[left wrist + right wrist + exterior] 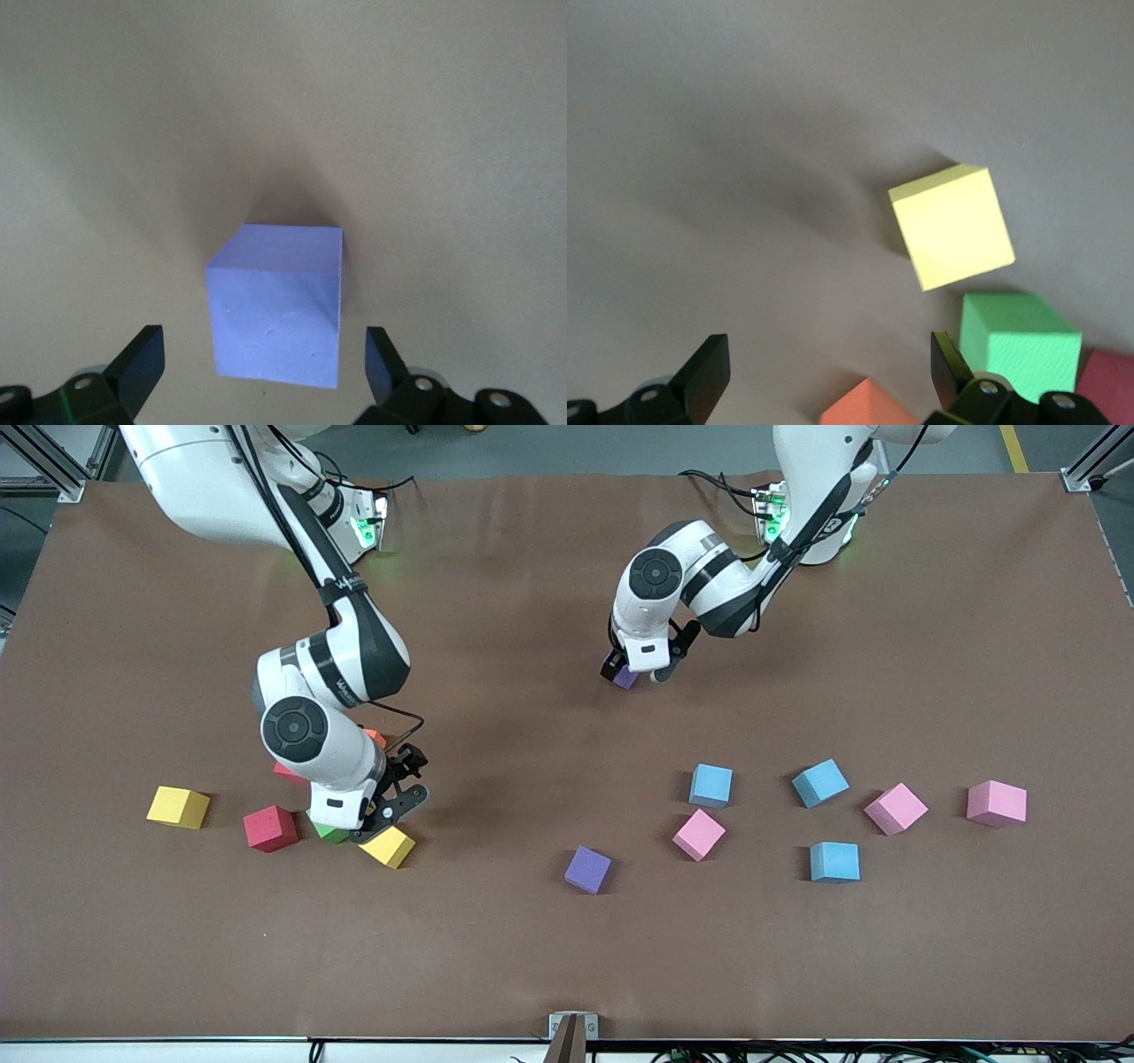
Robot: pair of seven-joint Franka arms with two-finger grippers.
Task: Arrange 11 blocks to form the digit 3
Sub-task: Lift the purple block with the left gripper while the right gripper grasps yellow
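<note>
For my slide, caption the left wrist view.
Open left hand poised around a purple foam cube on the brown table.

White, black-banded arms, black cables, black jaws.

Matt foam blocks (589,869) lie on a dull brown mat (532,957) beneath glossy white plastic arms (337,664).

Brown table (532,957); foam blocks (588,869) scattered loose.
</note>
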